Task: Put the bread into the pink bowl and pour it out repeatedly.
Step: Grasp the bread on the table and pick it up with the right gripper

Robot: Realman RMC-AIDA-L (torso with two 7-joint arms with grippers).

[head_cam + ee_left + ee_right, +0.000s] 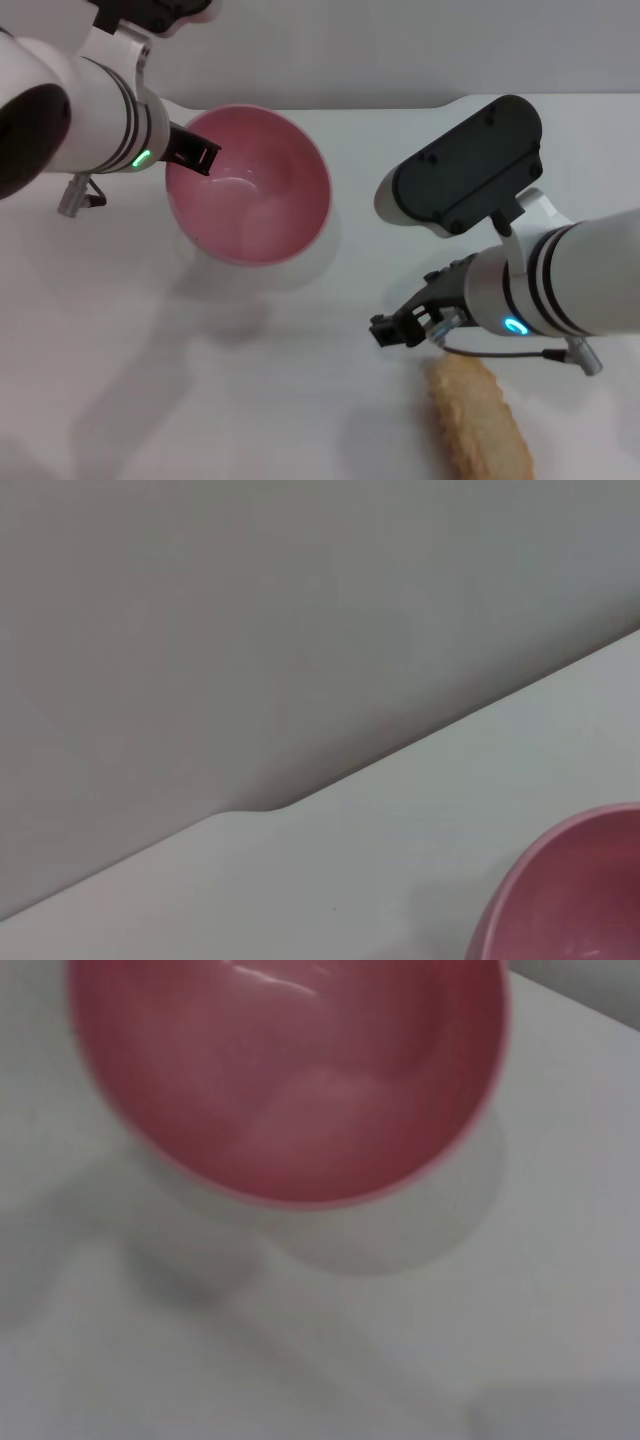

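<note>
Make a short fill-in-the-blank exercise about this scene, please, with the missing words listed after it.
1. The pink bowl has ____ inside it.
2. The bread lies on the ____, not in the bowl.
3. The left end effector is at the bowl's ____.
4. The right end effector is nearest to the ____.

Missing words: nothing; table; rim; bread

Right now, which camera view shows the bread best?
The head view. The bread lies on the table near the right gripper, though the picture's lower edge cuts it off. The left wrist and right wrist views show only the pink bowl, no bread.
</note>
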